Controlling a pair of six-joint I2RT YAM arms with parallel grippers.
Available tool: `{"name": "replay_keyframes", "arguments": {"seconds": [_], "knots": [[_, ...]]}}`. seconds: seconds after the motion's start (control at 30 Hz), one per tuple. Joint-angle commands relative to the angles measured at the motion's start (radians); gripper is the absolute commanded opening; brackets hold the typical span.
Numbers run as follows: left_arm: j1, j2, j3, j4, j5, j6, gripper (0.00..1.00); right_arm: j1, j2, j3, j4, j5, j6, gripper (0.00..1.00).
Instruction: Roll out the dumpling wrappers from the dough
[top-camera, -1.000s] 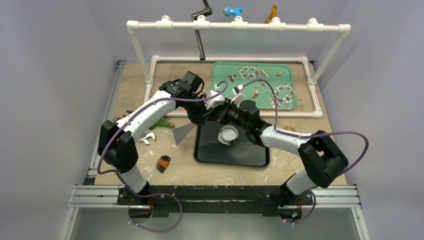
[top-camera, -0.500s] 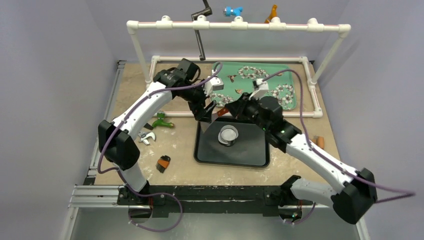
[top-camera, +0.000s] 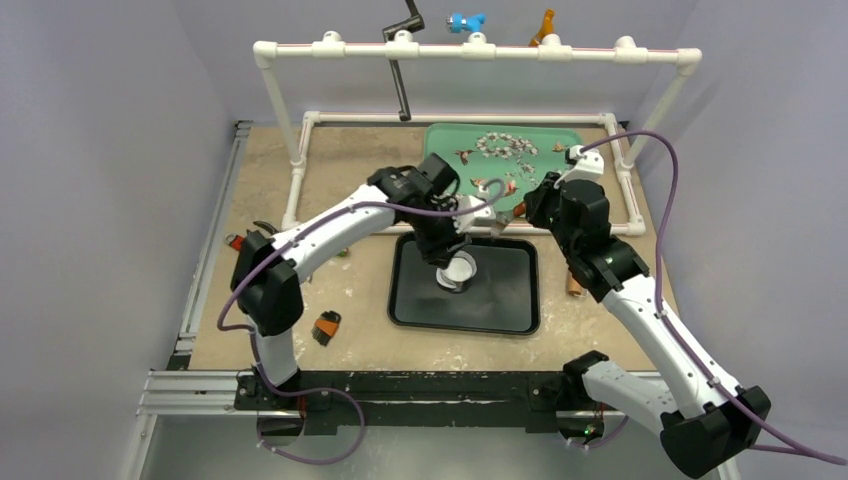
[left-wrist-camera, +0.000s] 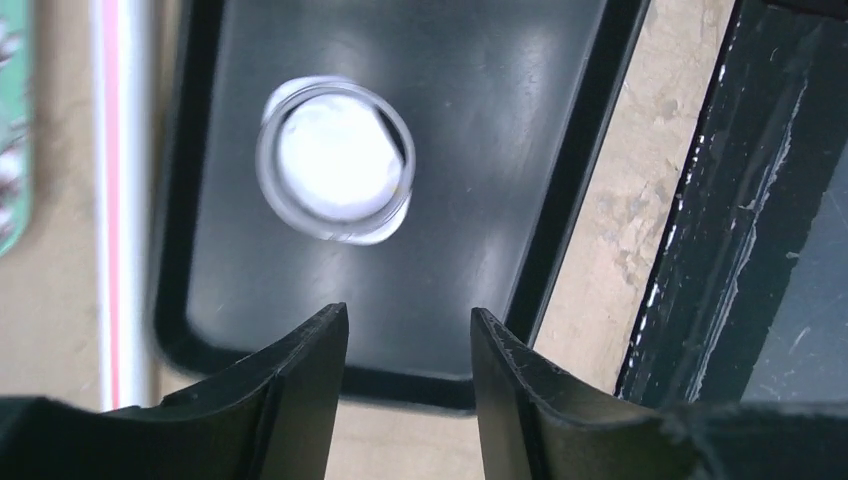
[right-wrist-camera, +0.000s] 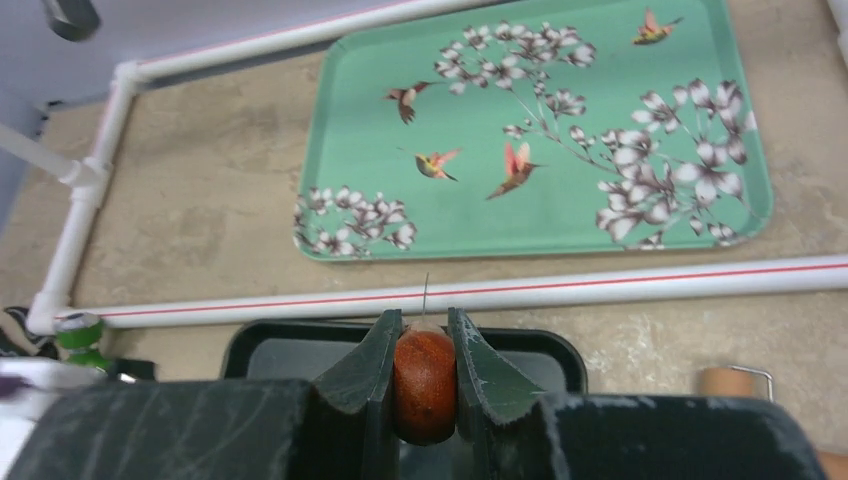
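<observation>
A metal ring cutter (left-wrist-camera: 335, 160) stands on the black tray (left-wrist-camera: 520, 120), with a round white dumpling wrapper (left-wrist-camera: 330, 155) inside it. My left gripper (left-wrist-camera: 410, 330) hangs open and empty above the tray, just short of the ring. From above, the left gripper (top-camera: 448, 250) sits right behind the ring cutter (top-camera: 458, 270). The right gripper (right-wrist-camera: 424, 325) is shut on a scraper's brown wooden handle (right-wrist-camera: 424, 385), its thin blade edge-on. It hovers over the back edge of the tray (top-camera: 500, 300) as the right gripper (top-camera: 532, 196).
A green flowered tray (right-wrist-camera: 540, 140) lies behind a white PVC pipe (right-wrist-camera: 600, 285). A small wooden roller (right-wrist-camera: 735, 380) rests right of the black tray. An orange-and-black item (top-camera: 326, 327) lies at the front left. A tall PVC frame (top-camera: 470, 50) spans the back.
My left gripper moved right and nearer, from the black tray's back-left corner to over the ring cutter. The right arm swung its elbow out right, carrying the scraper toward the tray's back-right.
</observation>
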Motion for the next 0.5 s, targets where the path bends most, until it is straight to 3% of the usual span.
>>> {"name": "replay_keyframes", "arguments": {"seconds": [0.0,0.2,0.47], "knots": [[-0.11,0.129,0.04,0.059,-0.114,-0.008,0.47,-0.007,-0.026,0.012,-0.061,0.034,-0.029,0.0],[-0.205,0.273,0.105,0.091,-0.207,-0.02,0.47,-0.008,-0.056,-0.023,-0.099,0.062,-0.021,0.0],[-0.218,0.331,0.113,0.119,-0.282,-0.014,0.42,-0.009,-0.085,-0.05,-0.09,-0.039,0.007,0.0]]}}
